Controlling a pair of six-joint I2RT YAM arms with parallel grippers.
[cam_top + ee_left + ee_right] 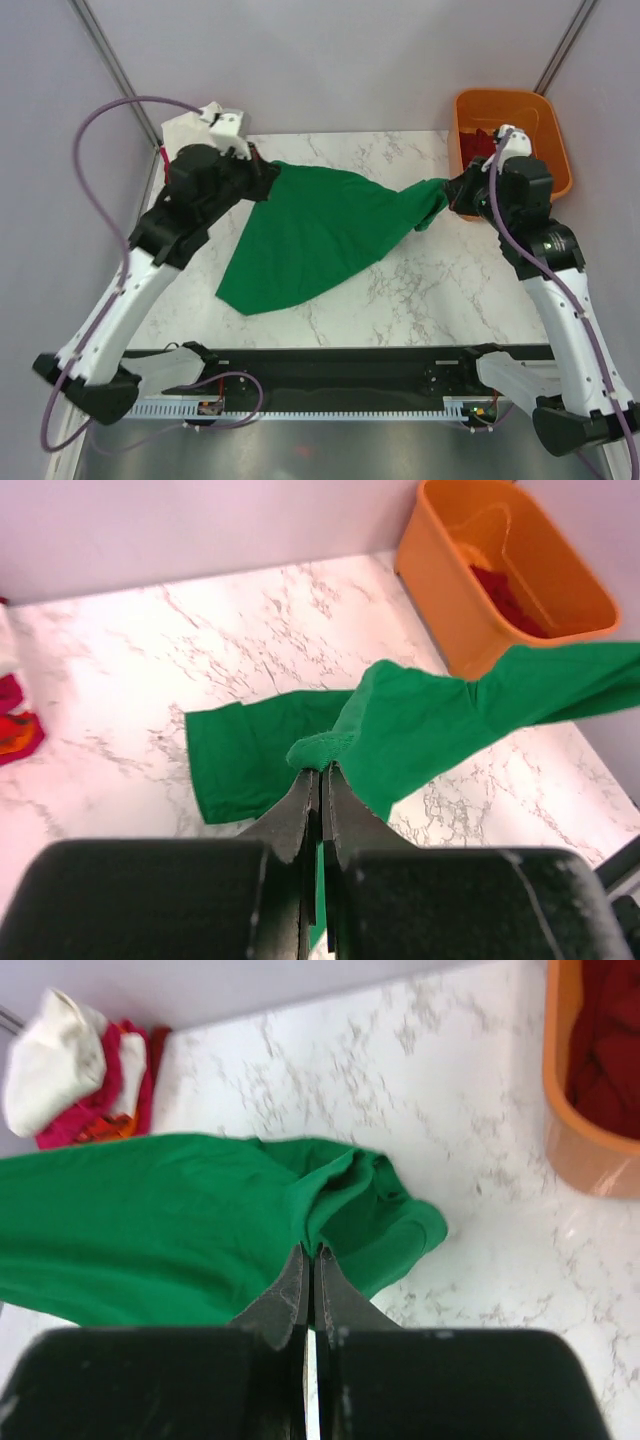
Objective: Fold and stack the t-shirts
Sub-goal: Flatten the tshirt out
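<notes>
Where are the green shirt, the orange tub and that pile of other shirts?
green t-shirt (pixel 310 240): top external view, middle of the spread cloth.
orange tub (pixel 445 600): left wrist view, its outer wall.
shirt pile (pixel 60 1060): right wrist view, its cream-white top.

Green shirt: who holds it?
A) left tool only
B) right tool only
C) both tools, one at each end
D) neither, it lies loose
C: the left tool and the right tool are each shut on an end of the green shirt, stretched between them.

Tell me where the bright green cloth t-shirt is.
Top view: the bright green cloth t-shirt spans the marble table's middle, pinched by the left hand at one end and the right hand beside the orange plastic tub.
</notes>
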